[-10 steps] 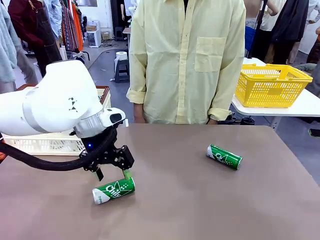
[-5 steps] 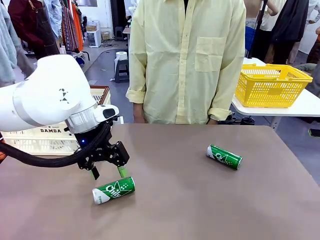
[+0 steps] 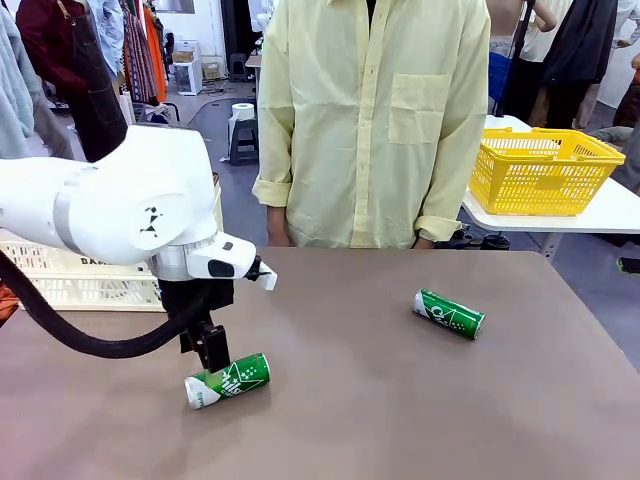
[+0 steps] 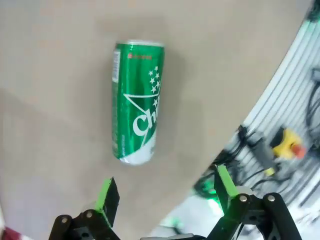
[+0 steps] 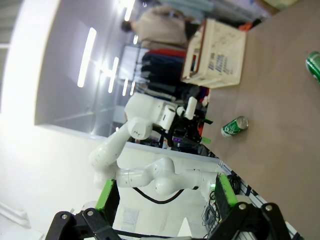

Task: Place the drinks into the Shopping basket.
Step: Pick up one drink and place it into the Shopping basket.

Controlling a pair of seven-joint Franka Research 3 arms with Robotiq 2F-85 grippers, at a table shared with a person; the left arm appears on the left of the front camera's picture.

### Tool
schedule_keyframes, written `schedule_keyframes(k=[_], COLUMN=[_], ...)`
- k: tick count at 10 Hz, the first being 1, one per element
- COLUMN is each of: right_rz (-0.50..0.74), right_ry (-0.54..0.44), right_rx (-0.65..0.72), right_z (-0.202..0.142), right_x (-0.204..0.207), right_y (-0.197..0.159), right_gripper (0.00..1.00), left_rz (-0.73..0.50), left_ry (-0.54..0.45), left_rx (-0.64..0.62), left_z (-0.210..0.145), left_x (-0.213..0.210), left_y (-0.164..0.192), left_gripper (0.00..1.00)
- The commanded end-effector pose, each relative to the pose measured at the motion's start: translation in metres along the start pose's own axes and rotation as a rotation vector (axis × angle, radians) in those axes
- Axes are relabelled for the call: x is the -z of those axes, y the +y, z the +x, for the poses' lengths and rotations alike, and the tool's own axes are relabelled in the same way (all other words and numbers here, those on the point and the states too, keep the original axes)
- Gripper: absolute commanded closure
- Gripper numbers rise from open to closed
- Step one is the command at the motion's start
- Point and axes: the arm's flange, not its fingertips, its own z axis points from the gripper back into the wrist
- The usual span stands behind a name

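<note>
White left arm (image 3: 120, 205), thick black cable (image 3: 100, 350), black jaws with green pads (image 4: 106, 196)

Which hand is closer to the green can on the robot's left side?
Left. The left hand hangs open just above the near green can; the right hand is open, far from it.

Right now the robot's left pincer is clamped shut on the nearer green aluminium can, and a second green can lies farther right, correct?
Not quite. The left pincer is open, not clamped: the left wrist view shows the nearer green aluminium can lying free ahead of its spread fingers. The second green can does lie farther right.
</note>
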Motion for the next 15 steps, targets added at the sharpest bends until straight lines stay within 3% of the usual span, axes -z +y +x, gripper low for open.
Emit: schedule_keyframes(k=[1,4,8,12,14,15], right_rz=[0.021,0.021,0.021,0.021,0.021,0.021], right_ry=[-0.011,-0.011,-0.011,-0.011,-0.011,-0.011], right_rx=[0.010,0.010,0.010,0.010,0.010,0.010], right_z=[0.001,0.001,0.001,0.001,0.001,0.001], right_x=[0.001,0.001,0.001,0.001,0.001,0.001], right_y=[0.006,0.006,0.006,0.006,0.006,0.006], right_gripper=[0.00,0.00,0.00,0.00,0.00,0.00], left_rz=[0.044,0.082,0.078,0.104,0.074,0.075], left_ry=[-0.108,-0.265,-0.248,-0.168,-0.159,-0.134], left_rx=[0.351,0.340,0.295,0.230,0.232,0.224], left_z=[-0.003,0.009,0.020,0.035,0.040,0.041], left_x=[0.011,0.026,0.053,0.090,0.089,0.089], left_y=[0.012,0.014,0.020,0.026,0.026,0.026], left_gripper=[0.00,0.00,0.00,0.00,0.00,0.54])
